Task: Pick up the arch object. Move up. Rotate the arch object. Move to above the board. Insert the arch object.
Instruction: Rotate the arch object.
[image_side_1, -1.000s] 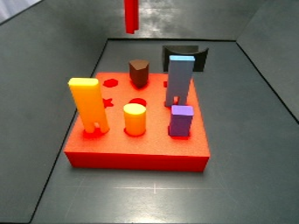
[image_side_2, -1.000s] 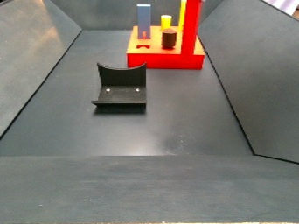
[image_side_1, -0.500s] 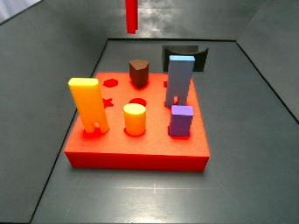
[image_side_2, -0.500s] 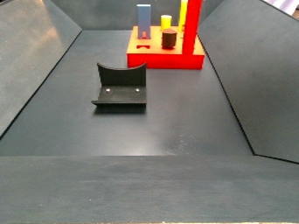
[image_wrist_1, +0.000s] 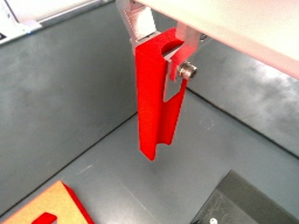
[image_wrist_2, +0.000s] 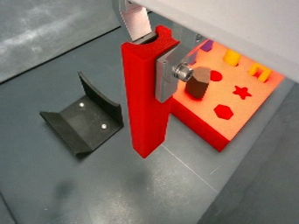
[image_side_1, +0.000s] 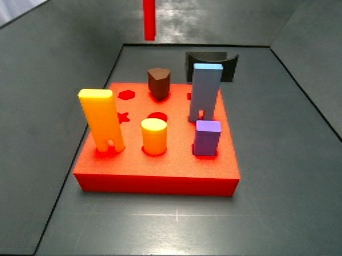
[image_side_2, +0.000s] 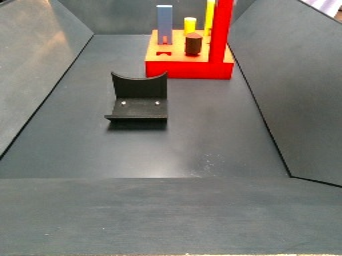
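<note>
The arch object is a tall, narrow, bright red block hanging upright in my gripper. The silver fingers are shut on its notched top end, as the other wrist view shows too. In a side view the arch object hangs from the top edge, high above the floor and beyond the far side of the board; the gripper itself is out of that view. The board is a thick red-orange slab with shaped holes, also seen in a wrist view. The other side view shows the arch object by the board.
On the board stand a tall orange-yellow block, a yellow cylinder, a purple block, a blue-grey pillar and a dark brown peg. The dark fixture stands on the floor beside the board. Sloped grey walls enclose the floor.
</note>
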